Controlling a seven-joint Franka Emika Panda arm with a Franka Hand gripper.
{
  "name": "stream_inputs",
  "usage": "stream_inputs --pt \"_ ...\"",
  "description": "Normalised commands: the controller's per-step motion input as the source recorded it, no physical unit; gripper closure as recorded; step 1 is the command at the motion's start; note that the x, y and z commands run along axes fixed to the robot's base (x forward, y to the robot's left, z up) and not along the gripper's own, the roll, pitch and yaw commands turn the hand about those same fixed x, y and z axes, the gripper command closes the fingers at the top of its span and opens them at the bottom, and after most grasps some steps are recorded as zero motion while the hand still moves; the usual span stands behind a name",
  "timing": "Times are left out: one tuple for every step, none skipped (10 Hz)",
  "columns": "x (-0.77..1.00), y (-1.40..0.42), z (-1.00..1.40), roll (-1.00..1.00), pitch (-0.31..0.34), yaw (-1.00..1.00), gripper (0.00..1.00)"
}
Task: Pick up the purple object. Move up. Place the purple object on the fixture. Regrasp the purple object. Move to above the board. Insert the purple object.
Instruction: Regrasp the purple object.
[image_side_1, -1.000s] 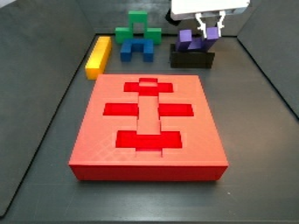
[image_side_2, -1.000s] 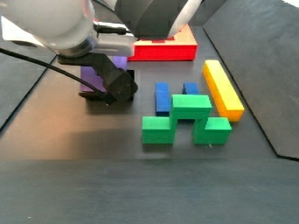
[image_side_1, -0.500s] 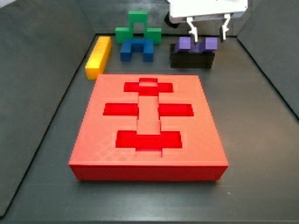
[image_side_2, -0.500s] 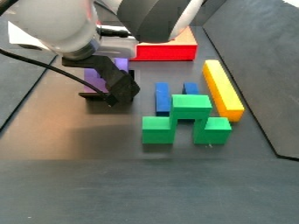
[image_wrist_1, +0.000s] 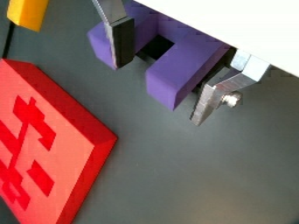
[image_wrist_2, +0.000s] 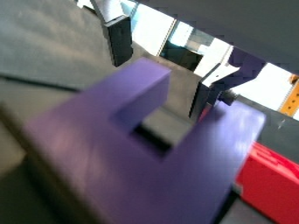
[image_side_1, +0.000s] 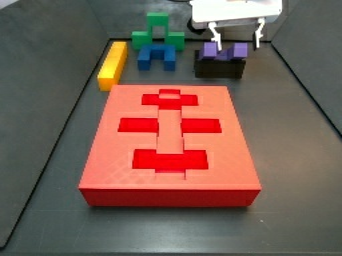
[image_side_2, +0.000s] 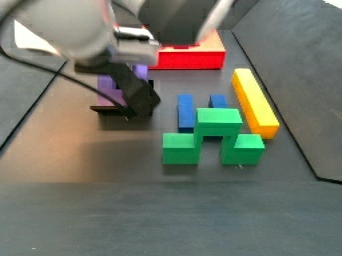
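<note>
The purple object (image_side_1: 226, 49) stands in the black fixture (image_side_1: 221, 69) at the back right, its two prongs pointing up. Above it hangs my gripper (image_side_1: 234, 35), open, with a finger on each side of one prong and nothing held. In a wrist view the gripper (image_wrist_1: 163, 68) straddles one prong of the U-shaped purple object (image_wrist_1: 181, 70), with the fingers (image_wrist_1: 121, 39) raised clear of it. The other wrist view has the purple object (image_wrist_2: 152, 149) large and close below the gripper (image_wrist_2: 163, 63). The red board (image_side_1: 167, 140) lies in the middle, with red recesses along it. From a side view the arm partly hides the purple object (image_side_2: 130, 80) and the fixture (image_side_2: 120, 108).
A yellow bar (image_side_1: 112, 63), a green block (image_side_1: 160, 35) and a blue block (image_side_1: 158, 55) sit at the back left of the board. They also show in a side view: yellow bar (image_side_2: 254, 100), green block (image_side_2: 207, 135), blue block (image_side_2: 187, 108), with the board (image_side_2: 187, 57) behind.
My gripper has let go of the purple object. The purple object stays in the fixture.
</note>
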Motion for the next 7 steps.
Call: stream_inputs --pt "0.17 -0.28 0.83 0.24 -0.083 0.0 0.0" --pt "0.31 -0.29 0.83 0.25 -0.017 0.01 0.0" --pt "0.27 -0.23 0.84 0.32 -0.009 0.06 0.0" --pt "0.14 -0.21 0.82 0.47 -0.031 0.08 0.0" --pt "0.05 -0.4 0.63 1.0 -0.031 0.0 0.0" --pt "0.0 -0.39 0.05 1.0 -0.063 0.0 0.0" --pt "0.0 -0.38 0.04 1.0 -0.129 0.0 0.0"
